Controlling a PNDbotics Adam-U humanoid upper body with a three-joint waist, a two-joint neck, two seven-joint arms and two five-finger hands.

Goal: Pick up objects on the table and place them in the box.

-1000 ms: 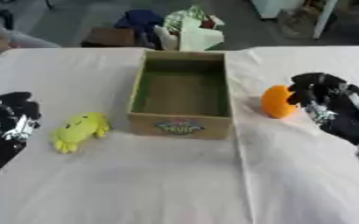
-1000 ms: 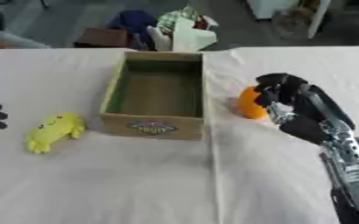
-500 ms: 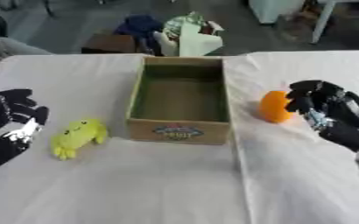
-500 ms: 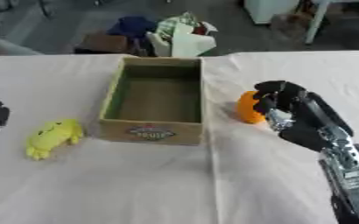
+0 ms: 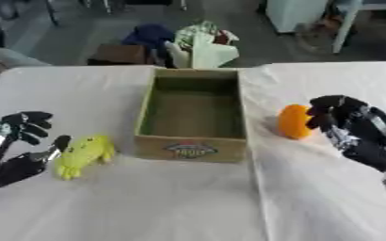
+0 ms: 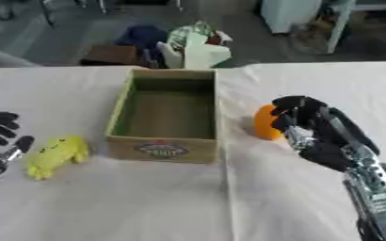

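An open cardboard box stands in the middle of the white table, with nothing inside. Left of it lies a yellow plush toy. My left hand is just left of the toy, fingers spread and open, thumb close to the toy. An orange round object sits right of the box. My right hand is beside it on its right, fingers curled toward it and touching its side; it is raised above the table.
The white cloth covers the table, with a fold line running down from the box's right corner. Beyond the far edge are bags and clutter on the floor.
My left hand has moved right, toward the yellow toy. My right hand has stayed beside the orange object. The camera has shifted slightly.
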